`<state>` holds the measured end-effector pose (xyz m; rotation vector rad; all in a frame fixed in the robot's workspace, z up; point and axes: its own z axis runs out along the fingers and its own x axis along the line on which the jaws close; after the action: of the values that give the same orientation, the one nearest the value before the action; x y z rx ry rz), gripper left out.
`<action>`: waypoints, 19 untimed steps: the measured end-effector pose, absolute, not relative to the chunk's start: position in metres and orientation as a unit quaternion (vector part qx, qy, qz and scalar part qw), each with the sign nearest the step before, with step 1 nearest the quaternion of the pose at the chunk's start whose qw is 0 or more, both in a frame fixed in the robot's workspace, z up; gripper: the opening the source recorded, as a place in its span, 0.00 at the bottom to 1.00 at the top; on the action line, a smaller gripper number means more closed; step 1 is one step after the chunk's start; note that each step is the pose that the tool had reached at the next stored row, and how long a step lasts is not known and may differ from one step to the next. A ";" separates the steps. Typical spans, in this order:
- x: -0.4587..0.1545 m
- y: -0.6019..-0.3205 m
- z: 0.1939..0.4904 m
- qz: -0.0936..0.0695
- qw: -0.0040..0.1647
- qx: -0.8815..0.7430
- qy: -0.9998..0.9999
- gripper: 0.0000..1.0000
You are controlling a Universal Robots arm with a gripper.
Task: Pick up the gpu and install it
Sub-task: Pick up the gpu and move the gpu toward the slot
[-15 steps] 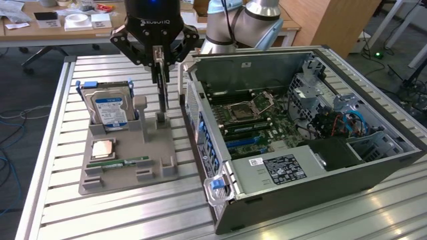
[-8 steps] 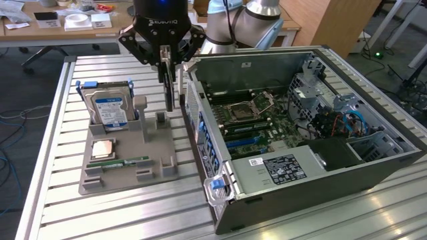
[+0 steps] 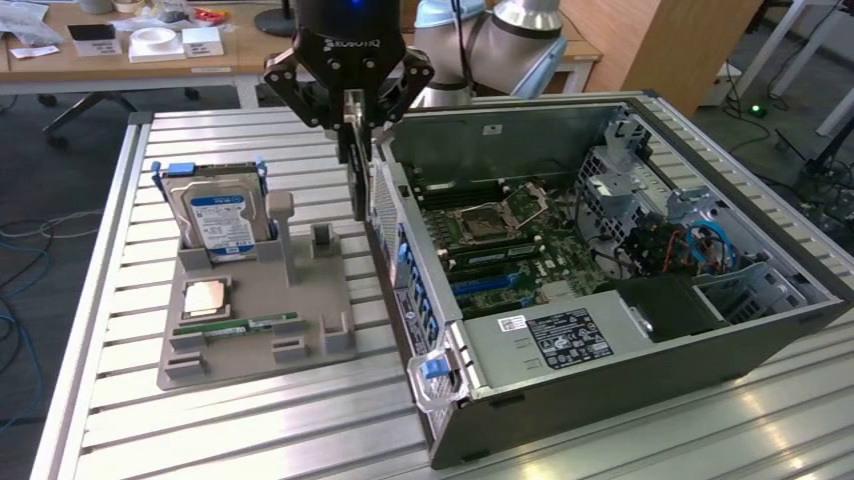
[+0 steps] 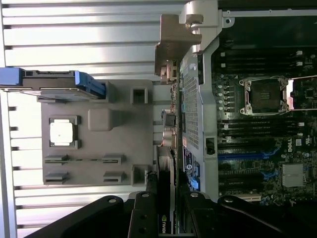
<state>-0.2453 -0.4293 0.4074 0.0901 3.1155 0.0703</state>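
Black-linked in the exterior view, clamps fingers [image 3: 352,105] on the gpu's [image 3: 358,175] top edge, hanging it upright just outside the computer case's [image 3: 587,400] rear wall, probably for clearance. In the wrist view, pinches the card edge-on, running alongside that wall.

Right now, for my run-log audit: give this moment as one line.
gripper: shut on gpu | gpu: held upright beside open computer case, not installed | hard drive: on tray

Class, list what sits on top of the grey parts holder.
An upright hard drive, a flat square processor and a narrow green memory stick sit on the grey holder. The drive hides the slot it stands in and whatever lies behind it.
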 end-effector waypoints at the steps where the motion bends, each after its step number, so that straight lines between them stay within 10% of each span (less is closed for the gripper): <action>1: -0.243 -0.429 0.407 0.023 0.012 0.029 0.999 0.26; 19: -0.204 -0.429 0.407 0.023 0.012 0.029 0.999 0.26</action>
<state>-0.2037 -0.4293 0.4074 0.0896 3.1155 0.0705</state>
